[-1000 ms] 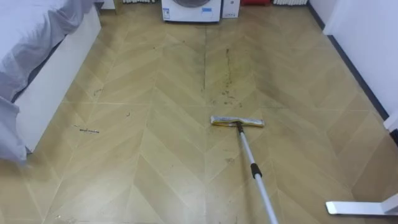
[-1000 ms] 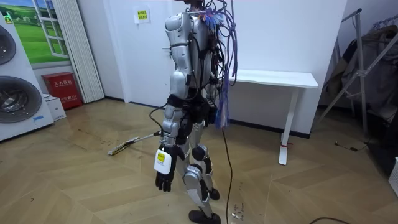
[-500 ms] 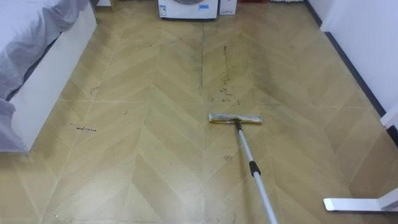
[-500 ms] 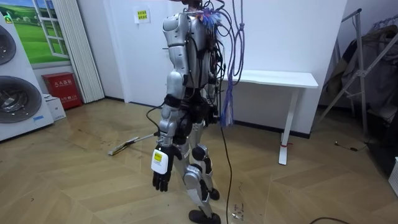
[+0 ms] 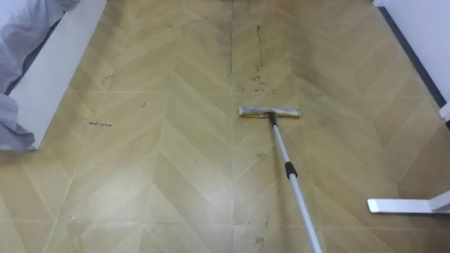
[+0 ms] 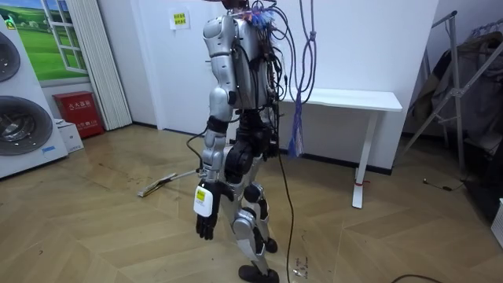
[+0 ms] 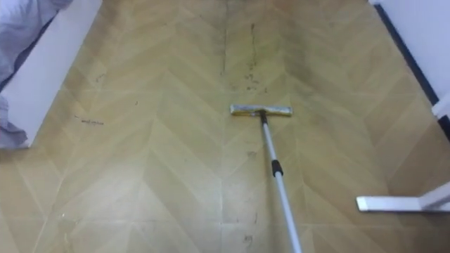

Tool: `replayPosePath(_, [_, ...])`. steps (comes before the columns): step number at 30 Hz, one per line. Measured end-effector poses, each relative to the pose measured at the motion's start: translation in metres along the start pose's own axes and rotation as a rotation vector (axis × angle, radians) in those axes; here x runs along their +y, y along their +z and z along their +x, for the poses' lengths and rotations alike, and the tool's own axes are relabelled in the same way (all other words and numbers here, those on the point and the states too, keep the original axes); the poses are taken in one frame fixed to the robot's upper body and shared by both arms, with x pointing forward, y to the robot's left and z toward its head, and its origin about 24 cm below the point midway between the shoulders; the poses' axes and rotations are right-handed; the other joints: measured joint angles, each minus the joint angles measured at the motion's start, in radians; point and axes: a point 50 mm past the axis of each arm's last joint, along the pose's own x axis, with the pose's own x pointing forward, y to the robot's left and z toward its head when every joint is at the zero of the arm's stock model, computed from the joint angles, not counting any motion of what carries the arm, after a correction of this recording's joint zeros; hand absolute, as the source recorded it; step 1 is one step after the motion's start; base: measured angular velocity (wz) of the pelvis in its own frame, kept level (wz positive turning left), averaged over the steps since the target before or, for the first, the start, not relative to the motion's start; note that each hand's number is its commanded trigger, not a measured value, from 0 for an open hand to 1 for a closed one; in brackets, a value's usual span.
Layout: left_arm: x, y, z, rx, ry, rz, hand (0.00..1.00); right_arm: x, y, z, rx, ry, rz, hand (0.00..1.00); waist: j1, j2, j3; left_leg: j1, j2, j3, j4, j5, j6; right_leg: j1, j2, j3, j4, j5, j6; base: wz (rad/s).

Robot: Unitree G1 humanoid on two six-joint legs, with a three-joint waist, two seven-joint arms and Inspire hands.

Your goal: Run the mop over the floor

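A flat mop lies on the wooden floor, its head (image 5: 269, 112) across my view just short of a patch of dark specks (image 5: 254, 86). The silver pole (image 5: 292, 181) runs from the head back towards the lower right and out of the picture. In the room view the mop (image 6: 161, 184) lies in front of me, towards that view's left. I stand upright between it and a white table. My left hand (image 6: 205, 228) hangs at my side with relaxed fingers and holds nothing.
A bed with a white frame (image 5: 49, 77) and a hanging grey sheet (image 5: 10, 130) runs along the left. The white foot of a table (image 5: 408, 205) lies at the lower right, a dark skirting board (image 5: 415, 60) beyond it. Washing machines (image 6: 20, 102) stand ahead.
The eye view has tipped downward, so the washing machine has left the top of the picture. In the room view my left arm has swung slightly; the mop stays where it was.
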Motion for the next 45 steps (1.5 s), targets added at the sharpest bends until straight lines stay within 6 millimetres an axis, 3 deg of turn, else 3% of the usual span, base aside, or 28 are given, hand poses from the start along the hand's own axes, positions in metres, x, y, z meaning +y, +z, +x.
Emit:
replayPosePath(1, [0.000,0.004,0.000,-0.011,-0.003,-0.014,0.00,-0.001,0.003,0.000,-0.007,-0.012,0.001,1.00,-0.001,0.004,0.0056,-0.026,0.000,0.000,0.010,0.000,0.000,-0.023,-0.001,0.000,0.008,0.002,-0.002,0.00])
replayPosePath(9, [0.000,0.006,0.000,-0.016,0.017,-0.028,0.00,-0.004,0.003,0.000,-0.009,-0.056,0.053,1.00,0.005,0.008,0.0092,-0.271,-0.015,-0.036,0.170,-0.003,-0.002,-0.233,-0.011,0.005,0.110,-0.001,-0.021,0.04])
replayPosePath(15, [-0.002,0.004,0.000,-0.003,0.031,-0.066,0.00,-0.005,0.000,0.000,-0.004,-0.065,0.123,1.00,0.029,0.019,0.0126,-0.469,-0.014,-0.082,0.345,-0.033,-0.026,-0.398,-0.012,-0.005,0.230,-0.025,-0.037,0.10])
replayPosePath(19, [-0.005,0.004,0.000,-0.001,0.017,-0.104,0.00,-0.012,-0.003,-0.001,0.000,-0.083,0.158,1.00,0.042,0.038,0.0124,-0.606,-0.013,-0.098,0.539,-0.079,-0.040,-0.508,-0.038,-0.042,0.393,-0.088,-0.054,0.21])
replayPosePath(22, [-0.008,0.005,-0.001,-0.002,0.001,-0.125,0.00,-0.015,0.000,-0.001,0.007,-0.095,0.179,1.00,0.075,0.042,0.0113,-0.699,-0.014,-0.112,0.735,-0.080,-0.045,-0.555,-0.055,-0.061,0.527,-0.162,-0.066,0.08])
replayPosePath(24, [-0.012,0.006,-0.001,-0.006,-0.008,-0.121,0.00,-0.023,0.012,-0.002,0.001,-0.109,0.183,1.00,0.102,0.040,0.0110,-0.762,-0.013,-0.123,0.871,-0.048,-0.070,-0.579,-0.052,-0.056,0.602,-0.202,-0.064,-0.08])
replayPosePath(25, [-0.013,0.006,-0.001,-0.008,-0.010,-0.130,0.00,-0.032,0.031,-0.005,-0.027,-0.126,0.180,1.00,0.121,0.033,0.0143,-0.821,-0.008,-0.118,0.960,0.027,-0.075,-0.602,-0.037,-0.034,0.644,-0.216,-0.066,-0.40])
replayPosePath(26, [-0.014,0.008,-0.002,-0.014,-0.019,-0.156,0.00,-0.044,0.057,-0.011,-0.080,-0.146,0.175,1.00,0.148,0.010,0.0235,-0.889,0.000,-0.111,1.055,0.145,-0.074,-0.624,-0.016,-0.007,0.671,-0.224,-0.071,-0.55])
replayPosePath(27, [-0.015,0.008,-0.002,-0.012,-0.024,-0.176,0.00,-0.051,0.071,-0.015,-0.111,-0.154,0.173,1.00,0.165,0.004,0.0243,-0.924,0.004,-0.108,1.095,0.218,-0.080,-0.634,-0.007,0.007,0.681,-0.226,-0.074,-0.79])
replayPosePath(28, [-0.015,0.006,-0.002,-0.009,-0.034,-0.216,0.00,-0.066,0.103,-0.026,-0.193,-0.167,0.164,1.00,0.189,-0.008,0.0290,-0.996,0.006,-0.104,1.186,0.319,-0.096,-0.651,0.009,0.032,0.698,-0.226,-0.077,-0.80])
replayPosePath(29, [-0.014,0.006,-0.001,-0.009,-0.033,-0.226,0.00,-0.076,0.130,-0.038,-0.276,-0.178,0.140,1.00,0.211,-0.014,0.0336,-1.054,0.009,-0.087,1.259,0.305,-0.084,-0.656,0.009,0.044,0.706,-0.226,-0.077,-0.71])
replayPosePath(30, [-0.012,0.005,-0.001,-0.011,-0.030,-0.233,0.00,-0.079,0.137,-0.041,-0.299,-0.182,0.126,1.00,0.220,-0.025,0.0360,-1.073,0.009,-0.076,1.260,0.289,-0.069,-0.657,0.009,0.050,0.705,-0.227,-0.076,-0.42])
replayPosePath(31, [-0.007,0.004,-0.001,-0.019,-0.018,-0.229,0.00,-0.081,0.155,-0.049,-0.353,-0.175,0.110,1.00,0.226,-0.037,0.0314,-1.085,0.002,-0.062,1.197,0.238,-0.057,-0.661,0.008,0.070,0.700,-0.229,-0.072,-0.09])
replayPosePath(32, [-0.004,0.004,0.000,-0.026,-0.012,-0.230,0.00,-0.082,0.165,-0.054,-0.388,-0.162,0.116,1.00,0.224,-0.038,0.0297,-1.060,0.000,-0.051,1.055,0.196,-0.056,-0.656,0.009,0.071,0.684,-0.234,-0.061,0.05])
replayPosePath(33, [-0.004,0.005,0.000,-0.031,-0.011,-0.229,0.00,-0.083,0.166,-0.055,-0.393,-0.157,0.121,1.00,0.224,-0.032,0.0294,-1.032,0.000,-0.051,0.951,0.178,-0.054,-0.650,0.016,0.070,0.671,-0.237,-0.055,0.26])
replayPosePath(34, [-0.003,0.006,0.000,-0.036,-0.015,-0.222,0.00,-0.083,0.162,-0.053,-0.385,-0.152,0.131,1.00,0.222,-0.019,0.0220,-0.969,0.000,-0.051,0.749,0.147,-0.047,-0.643,0.028,0.068,0.649,-0.244,-0.041,0.35])
replayPosePath(35, [-0.004,0.005,0.000,-0.032,-0.031,-0.218,0.00,-0.083,0.154,-0.049,-0.367,-0.150,0.146,1.00,0.214,0.004,0.0196,-0.912,0.004,-0.049,0.611,0.122,-0.033,-0.630,0.036,0.062,0.629,-0.248,-0.032,0.39])
replayPosePath(36, [-0.005,0.006,0.000,-0.032,-0.043,-0.214,0.00,-0.084,0.146,-0.046,-0.350,-0.149,0.154,1.00,0.209,0.014,0.0137,-0.893,0.003,-0.046,0.573,0.107,-0.024,-0.627,0.036,0.059,0.623,-0.253,-0.023,0.45])
replayPosePath(37, [-0.005,0.010,0.000,-0.042,-0.063,-0.209,0.00,-0.085,0.129,-0.039,-0.310,-0.152,0.172,1.00,0.197,0.028,0.0127,-0.884,-0.001,-0.024,0.551,0.074,0.032,-0.612,0.023,0.059,0.607,-0.248,-0.003,0.59])
replayPosePath(38, [-0.009,0.009,0.000,-0.039,-0.087,-0.207,0.00,-0.088,0.102,-0.031,-0.249,-0.161,0.205,1.00,0.181,0.048,0.0050,-0.867,-0.002,0.000,0.538,0.055,0.057,-0.585,0.002,0.057,0.583,-0.236,0.021,0.66])
replayPosePath(39, [-0.011,0.010,-0.001,-0.043,-0.099,-0.208,0.00,-0.091,0.085,-0.028,-0.205,-0.174,0.220,1.00,0.174,0.063,-0.0018,-0.856,-0.002,0.017,0.533,0.045,0.067,-0.569,-0.009,0.055,0.571,-0.229,0.035,0.79])
replayPosePath(40, [-0.013,0.012,-0.001,-0.056,-0.114,-0.201,0.00,-0.098,0.047,-0.022,-0.106,-0.208,0.237,1.00,0.159,0.089,-0.0126,-0.832,-0.001,0.061,0.532,0.015,0.107,-0.543,-0.037,0.063,0.580,-0.237,0.046,0.71])
replayPosePath(41, [-0.011,0.018,-0.001,-0.077,-0.111,-0.195,0.00,-0.097,0.018,-0.018,-0.028,-0.238,0.240,1.00,0.146,0.108,-0.0096,-0.819,-0.008,0.086,0.555,-0.031,0.135,-0.566,-0.063,0.074,0.671,-0.222,0.077,0.61])
replayPosePath(42, [-0.010,0.020,-0.002,-0.088,-0.106,-0.197,0.00,-0.096,0.005,-0.017,0.008,-0.253,0.241,1.00,0.137,0.116,-0.0062,-0.817,-0.020,0.085,0.572,-0.052,0.144,-0.605,-0.072,0.083,0.750,-0.175,0.085,0.24])
replayPosePath(43, [-0.006,0.024,-0.002,-0.107,-0.087,-0.195,0.00,-0.089,-0.012,-0.015,0.062,-0.260,0.245,1.00,0.125,0.125,-0.0051,-0.816,-0.030,0.085,0.608,-0.096,0.153,-0.688,-0.080,0.102,0.892,-0.064,0.088,0.00])
replayPosePath(44, [-0.002,0.027,-0.002,-0.120,-0.066,-0.199,0.00,-0.082,-0.019,-0.013,0.087,-0.256,0.251,1.00,0.111,0.143,-0.0017,-0.813,-0.031,0.084,0.637,-0.133,0.161,-0.753,-0.078,0.113,0.957,-0.032,0.087,-0.12])
replayPosePath(45, [-0.001,0.029,-0.002,-0.131,-0.059,-0.200,0.00,-0.076,-0.019,-0.011,0.092,-0.248,0.253,1.00,0.099,0.148,0.0013,-0.811,-0.031,0.085,0.650,-0.147,0.165,-0.784,-0.079,0.115,0.972,-0.032,0.088,-0.13])
